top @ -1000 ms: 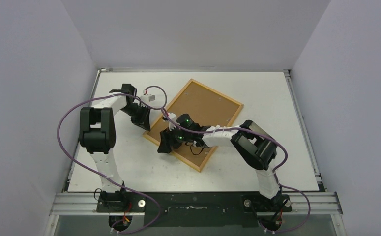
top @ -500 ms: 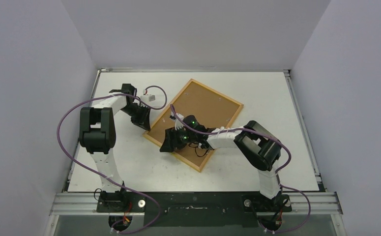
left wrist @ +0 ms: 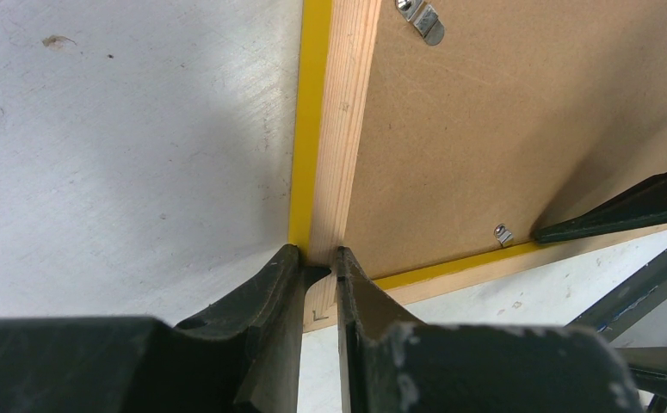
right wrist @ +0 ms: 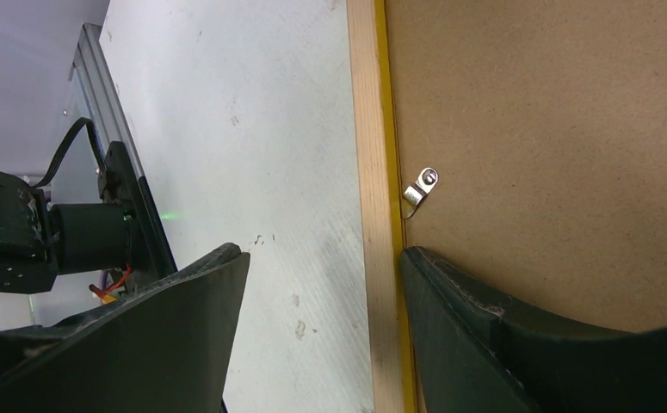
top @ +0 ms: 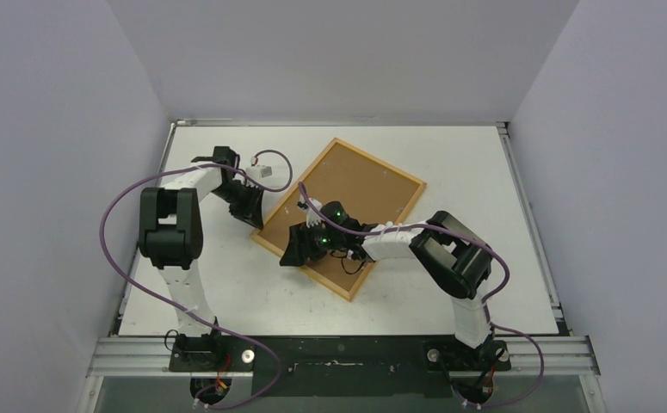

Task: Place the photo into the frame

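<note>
The frame (top: 381,161) lies face down and skewed at mid-table, pale wood back up, with the brown backing panel (top: 355,185) inside it. The photo is hidden. My left gripper (top: 256,219) is shut on the frame's left corner; in the left wrist view the gripper (left wrist: 317,258) pinches the wood rail (left wrist: 342,129) with its yellow edge. My right gripper (top: 293,249) is open over the frame's near-left rail. In the right wrist view this gripper (right wrist: 323,255) has one finger over the backing panel (right wrist: 553,129) and the other over the table, with the rail (right wrist: 366,129) between them.
Small metal clips (right wrist: 420,191) (left wrist: 503,234) sit on the backing panel by the rail. A small white block (top: 266,171) with a cable is part of the left gripper. Grey walls close in the white table (top: 484,258) on three sides.
The right wrist shifted slightly to the right along the frame's near-left rail, then stayed still. The left arm and the frame have not moved.
</note>
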You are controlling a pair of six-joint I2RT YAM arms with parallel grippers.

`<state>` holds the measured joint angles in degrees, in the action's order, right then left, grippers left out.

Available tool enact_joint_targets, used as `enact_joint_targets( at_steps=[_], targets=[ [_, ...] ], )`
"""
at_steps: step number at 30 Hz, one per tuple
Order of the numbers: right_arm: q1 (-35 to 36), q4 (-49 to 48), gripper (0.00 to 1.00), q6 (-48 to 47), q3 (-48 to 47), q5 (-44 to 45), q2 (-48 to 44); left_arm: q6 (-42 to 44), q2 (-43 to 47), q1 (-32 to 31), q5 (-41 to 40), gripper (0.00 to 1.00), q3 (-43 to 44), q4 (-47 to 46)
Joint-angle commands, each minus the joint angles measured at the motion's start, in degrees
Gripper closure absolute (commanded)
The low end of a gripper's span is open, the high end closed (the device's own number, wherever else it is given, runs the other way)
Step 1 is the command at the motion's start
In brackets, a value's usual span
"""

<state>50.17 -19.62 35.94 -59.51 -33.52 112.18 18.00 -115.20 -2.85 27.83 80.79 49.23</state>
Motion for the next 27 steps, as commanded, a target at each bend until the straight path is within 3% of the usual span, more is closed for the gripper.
enact_joint_targets(
  at_steps=[1, 27],
  targets=[
    [0.99, 1.95, 0.33, 1.01, -1.46, -2.17, 2.69, -0.54, -0.79, -0.99, -0.42, 0.92, 0.02, -1.16],
    [0.99, -3.90, 0.34, 2.58, -5.74, -2.09, 7.63, -0.42, 0.09, -1.70, 0.13, 0.93, -1.02, -0.97]
  ],
)
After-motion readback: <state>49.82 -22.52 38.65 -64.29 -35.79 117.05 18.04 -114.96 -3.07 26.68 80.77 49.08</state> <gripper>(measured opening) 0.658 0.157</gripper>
